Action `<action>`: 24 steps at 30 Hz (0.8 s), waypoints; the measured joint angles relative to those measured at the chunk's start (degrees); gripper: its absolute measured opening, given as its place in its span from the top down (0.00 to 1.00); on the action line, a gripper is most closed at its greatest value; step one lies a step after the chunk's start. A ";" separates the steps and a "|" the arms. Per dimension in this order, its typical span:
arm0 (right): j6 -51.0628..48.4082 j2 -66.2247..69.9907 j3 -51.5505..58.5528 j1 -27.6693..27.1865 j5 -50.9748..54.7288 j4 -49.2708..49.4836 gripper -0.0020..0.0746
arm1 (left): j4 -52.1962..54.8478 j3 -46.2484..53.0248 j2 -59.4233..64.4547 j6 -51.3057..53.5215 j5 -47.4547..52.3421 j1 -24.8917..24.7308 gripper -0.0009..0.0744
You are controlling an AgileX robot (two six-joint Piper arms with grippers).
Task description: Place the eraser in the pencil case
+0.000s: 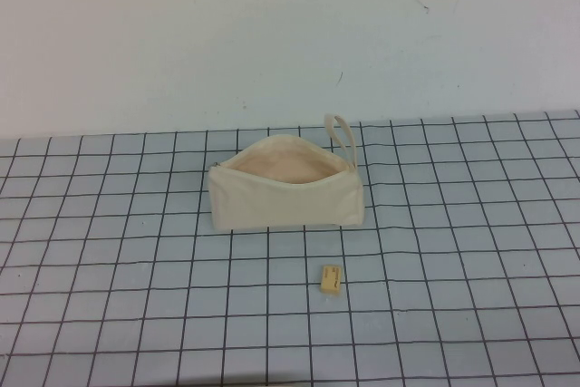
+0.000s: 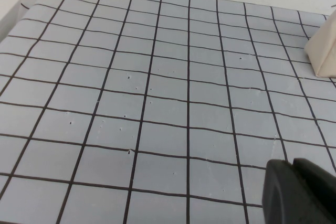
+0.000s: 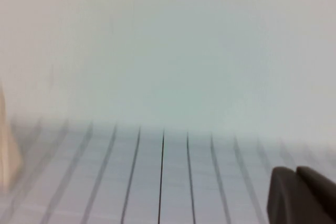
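Note:
The pencil case is a cream pouch standing on the gridded mat, its zip open and the pinkish lining showing. Its loop strap sticks up at its right end. The eraser is a tiny tan block lying flat on the mat, a little in front of the pouch's right half and apart from it. Neither arm shows in the high view. My left gripper is shut and empty, low over bare mat, with a corner of the pencil case far off. My right gripper is shut and empty over the mat.
The grey mat with black grid lines covers the table's near part. A plain white surface lies behind it. A blurred pale tan shape shows at one edge of the right wrist view.

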 joint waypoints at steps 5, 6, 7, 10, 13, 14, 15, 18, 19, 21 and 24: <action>0.00 0.00 0.00 0.00 -18.05 0.00 0.97 | 0.00 0.00 0.00 0.00 0.00 0.00 0.99; 0.00 0.00 0.00 0.00 -20.94 0.00 0.97 | 0.00 0.00 0.00 0.00 0.00 0.00 0.99; 0.00 0.00 0.00 0.00 -23.27 0.00 0.97 | 0.00 0.00 0.00 0.00 0.00 0.00 0.99; 0.00 0.00 0.00 0.00 -26.76 0.11 0.97 | 0.00 0.00 0.00 0.00 0.00 0.00 0.99; 0.00 0.00 0.00 0.00 -28.23 0.11 0.97 | 0.00 0.00 0.00 0.00 0.00 0.00 0.99; 0.15 0.00 0.00 0.00 -28.65 0.11 0.98 | 0.00 0.00 0.00 0.00 0.00 0.00 0.99; 0.60 0.00 0.00 0.00 -29.24 0.11 0.97 | 0.00 0.00 0.00 0.00 0.00 0.00 0.99; 2.56 0.00 0.00 0.00 -31.15 0.19 0.98 | 0.00 0.00 0.00 0.00 0.00 0.00 0.99; 3.13 0.00 0.00 0.00 -32.02 0.34 0.97 | 0.00 0.00 0.00 0.00 0.00 0.00 0.99; 3.13 0.00 0.00 0.00 -34.39 0.58 0.97 | 0.00 0.00 0.00 0.00 0.00 0.00 0.99; 3.13 0.00 -0.47 0.00 -36.54 1.19 0.97 | 0.00 0.00 0.00 0.00 0.00 0.00 0.99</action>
